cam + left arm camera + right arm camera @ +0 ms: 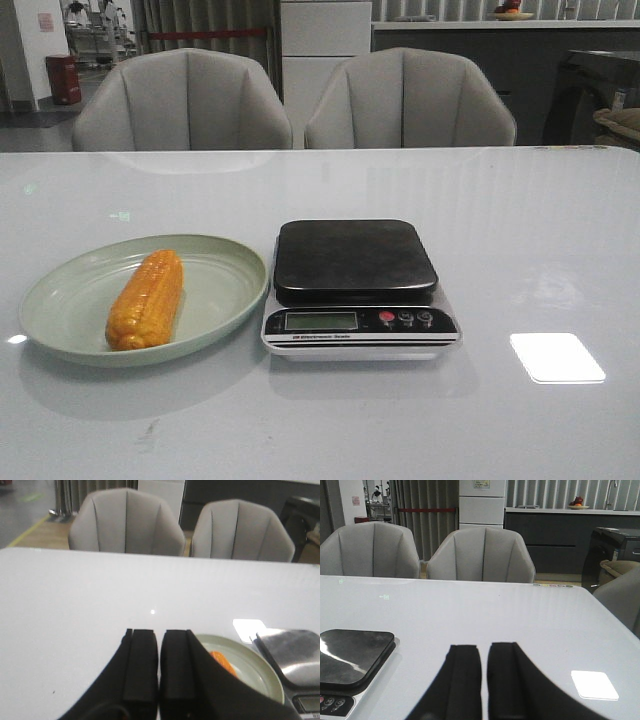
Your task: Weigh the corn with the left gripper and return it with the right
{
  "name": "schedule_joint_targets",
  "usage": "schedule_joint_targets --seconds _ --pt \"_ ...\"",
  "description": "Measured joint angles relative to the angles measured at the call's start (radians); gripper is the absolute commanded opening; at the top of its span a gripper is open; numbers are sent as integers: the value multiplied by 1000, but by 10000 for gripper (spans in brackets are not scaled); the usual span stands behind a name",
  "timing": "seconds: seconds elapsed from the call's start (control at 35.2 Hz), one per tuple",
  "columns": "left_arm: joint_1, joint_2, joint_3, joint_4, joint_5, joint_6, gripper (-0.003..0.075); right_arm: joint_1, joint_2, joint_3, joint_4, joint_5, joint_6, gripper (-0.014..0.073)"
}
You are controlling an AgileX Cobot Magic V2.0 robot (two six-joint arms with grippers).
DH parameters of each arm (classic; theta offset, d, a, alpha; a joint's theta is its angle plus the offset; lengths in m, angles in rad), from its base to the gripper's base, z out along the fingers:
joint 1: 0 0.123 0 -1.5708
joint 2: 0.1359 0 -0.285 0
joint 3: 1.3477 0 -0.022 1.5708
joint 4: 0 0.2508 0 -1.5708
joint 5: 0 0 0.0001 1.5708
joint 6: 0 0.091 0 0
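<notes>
The orange-yellow corn (146,299) lies on a pale green plate (225,290) at the left of the table. A scale (356,287) with a black platform stands right of the plate, its platform bare. Neither gripper shows in the front view. In the left wrist view my left gripper (159,635) is part open and empty above the table, left of the plate (255,667); a bit of the corn (223,663) shows past one finger. In the right wrist view my right gripper (484,649) is part open and empty, right of the scale (350,657).
Two grey chairs (185,102) stand behind the table's far edge. A bright patch of reflected light (556,357) lies on the white tabletop right of the scale. A dark counter runs along the back wall.
</notes>
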Motion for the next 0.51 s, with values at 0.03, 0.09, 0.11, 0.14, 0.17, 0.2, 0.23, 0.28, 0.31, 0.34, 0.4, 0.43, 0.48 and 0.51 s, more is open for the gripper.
schedule_joint_targets --seconds 0.03,0.09,0.11,0.14,0.17,0.2,0.23,0.28,0.31,0.34,0.4,0.43,0.48,0.51 --pt "0 22 -7 0 16 0 124 0 0 0 0 0 0 206" --pt "0 59 -11 0 36 0 124 0 0 0 0 0 0 206" --pt "0 79 -11 0 39 0 124 0 0 0 0 0 0 206" --pt "0 98 -11 0 42 0 125 0 0 0 0 0 0 206" --pt "0 113 -11 0 42 0 125 0 0 0 0 0 0 206" --pt "0 130 -11 0 42 0 125 0 0 0 0 0 0 206" --pt "0 144 -11 0 42 0 128 0 0 0 0 0 0 206" --pt "-1 179 -11 -2 42 0 145 0 0 0 0 0 0 206" --pt "-3 196 -13 -2 42 0 172 0 0 0 0 0 0 206" --pt "-5 212 -15 -2 44 0 212 0 0 0 0 0 0 206" --pt "-17 244 -30 -2 52 0 326 0 0 0 0 0 0 206" --pt "-28 260 -41 -2 55 0 390 0 0 0 0 0 0 206" --pt "-50 290 -64 0 57 0 496 0 0 0 0 0 0 206" --pt "-62 309 -77 0 59 0 543 0 0 0 0 0 0 206"
